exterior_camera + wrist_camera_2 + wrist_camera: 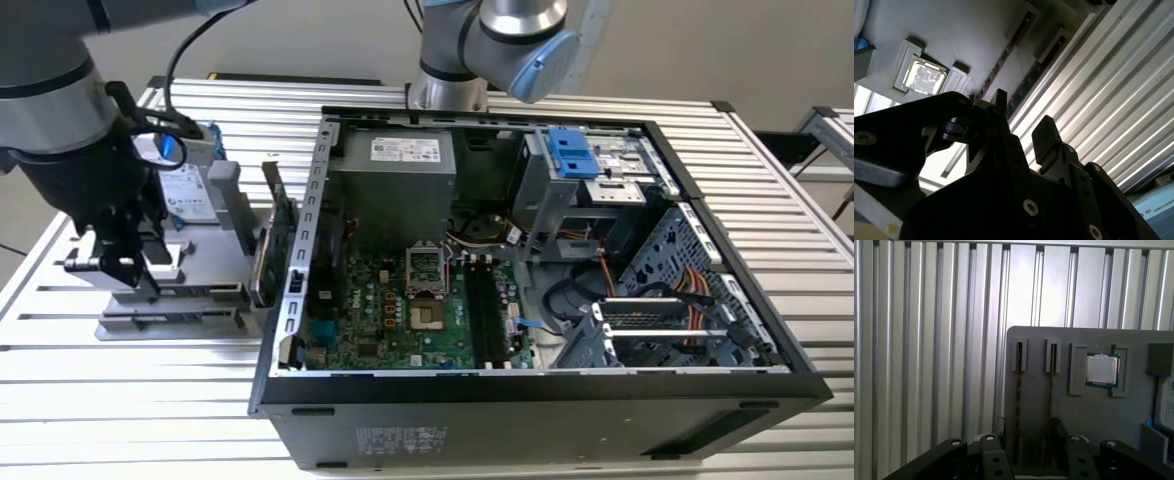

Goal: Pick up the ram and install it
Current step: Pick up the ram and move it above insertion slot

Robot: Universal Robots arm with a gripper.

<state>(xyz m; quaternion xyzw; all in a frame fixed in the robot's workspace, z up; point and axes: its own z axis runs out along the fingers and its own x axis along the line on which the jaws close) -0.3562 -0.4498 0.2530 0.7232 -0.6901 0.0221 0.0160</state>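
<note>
while the gripper (118, 262) is being held low over a grey holder (160, 325) on the slatted table (80, 400), at the exterior view's left of the open computer case (534, 400), its fingers (1046, 135) are being shown apart in both wrist views, with nothing clamped between them.

item, the ram (1018, 400): being seen edge-on in the first wrist view as a thin dark strip standing in a narrow slot of the holder, near the gripper and not touched by it so far as can be made out. its lower end is being cut off behind the gripper's black body.

item, a second strip (1052, 385): being seen in the neighbouring slot, just beside the ram; part of it is being covered by one finger, and whether it is a like stick cannot be told.

item, a processor (1101, 369): being shown flat in a recess of the holder, beside the two slots.

item, a silver drive (184, 195) with blue handles: being half hidden behind the wrist in the exterior view, where the holder's slots are being shown beside the gripper.

item, a motherboard (400, 320): being shown inside the case, its black slots (487, 320) lying well apart from the gripper.
</note>
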